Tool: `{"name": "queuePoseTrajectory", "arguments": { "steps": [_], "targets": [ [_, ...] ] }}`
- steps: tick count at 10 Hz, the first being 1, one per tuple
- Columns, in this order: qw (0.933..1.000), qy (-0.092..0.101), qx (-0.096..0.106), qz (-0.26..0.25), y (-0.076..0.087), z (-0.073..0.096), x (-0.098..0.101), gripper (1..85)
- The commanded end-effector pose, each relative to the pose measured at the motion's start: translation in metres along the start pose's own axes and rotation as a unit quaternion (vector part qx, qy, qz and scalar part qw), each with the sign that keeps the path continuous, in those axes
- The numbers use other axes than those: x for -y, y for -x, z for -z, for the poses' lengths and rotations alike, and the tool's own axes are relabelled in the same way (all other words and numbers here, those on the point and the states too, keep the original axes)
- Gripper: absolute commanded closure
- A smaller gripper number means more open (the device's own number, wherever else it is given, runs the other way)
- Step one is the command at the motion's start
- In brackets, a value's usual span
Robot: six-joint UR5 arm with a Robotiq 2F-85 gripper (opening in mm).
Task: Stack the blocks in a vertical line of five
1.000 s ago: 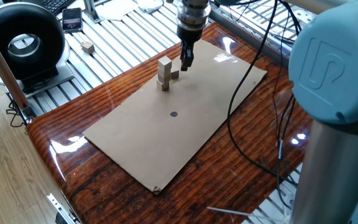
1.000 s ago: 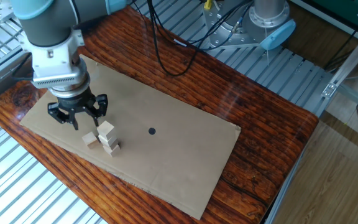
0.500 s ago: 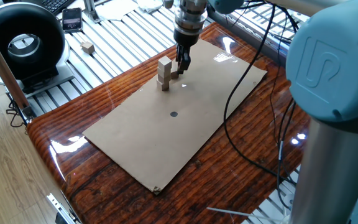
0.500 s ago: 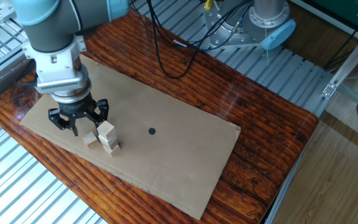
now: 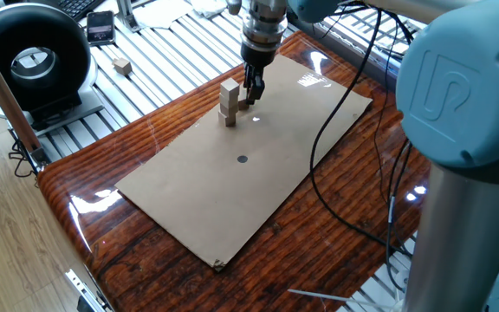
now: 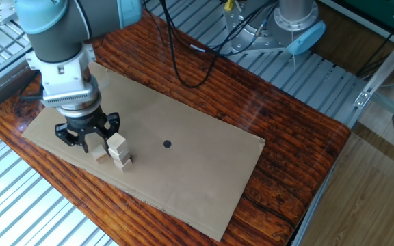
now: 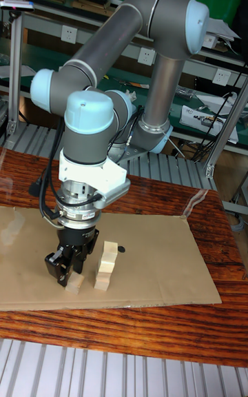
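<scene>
A crooked stack of three tan blocks (image 5: 229, 101) (image 6: 119, 151) (image 7: 105, 266) stands on the brown cardboard sheet (image 5: 258, 165). One loose block (image 5: 243, 104) (image 6: 100, 152) (image 7: 74, 282) lies on the sheet right beside the stack. My gripper (image 5: 254, 87) (image 6: 85, 138) (image 7: 69, 270) hangs low over this loose block, open, with its fingers spread to either side and not closed on it. Another block (image 5: 123, 65) lies off the table on the metal rails at the far left.
The cardboard sheet has a small black dot (image 5: 242, 159) (image 6: 167, 143) at its middle. A glossy wooden table (image 5: 145, 260) carries the sheet. A black round device (image 5: 33, 61) stands on the rails at left. Black cables (image 5: 336, 139) trail across the right side of the table.
The gripper has come down and shifted a little toward the loose block beside the stack. The blocks have not moved.
</scene>
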State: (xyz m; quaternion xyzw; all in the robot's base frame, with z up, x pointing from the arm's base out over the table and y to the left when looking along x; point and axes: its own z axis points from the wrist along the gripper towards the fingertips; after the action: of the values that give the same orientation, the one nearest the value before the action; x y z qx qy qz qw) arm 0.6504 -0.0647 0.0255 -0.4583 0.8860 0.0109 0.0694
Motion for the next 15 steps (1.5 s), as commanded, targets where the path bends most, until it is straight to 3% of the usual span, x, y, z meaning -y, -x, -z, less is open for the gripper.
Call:
{"name": "queuePoseTrajectory", "arguments": {
  "steps": [1,7,9,15],
  "targets": [
    [1.0000,0.002,0.005,-0.005,0.0029,-0.0041,0.0005,42.0],
    [0.9999,-0.002,0.002,-0.011,0.0007,-0.0034,0.0015,51.7],
    [1.0000,-0.008,0.001,-0.004,-0.0023,0.0020,0.0061,47.3],
    [0.9999,-0.002,0.013,0.002,0.0047,0.0005,0.0027,38.7]
  ]
}}
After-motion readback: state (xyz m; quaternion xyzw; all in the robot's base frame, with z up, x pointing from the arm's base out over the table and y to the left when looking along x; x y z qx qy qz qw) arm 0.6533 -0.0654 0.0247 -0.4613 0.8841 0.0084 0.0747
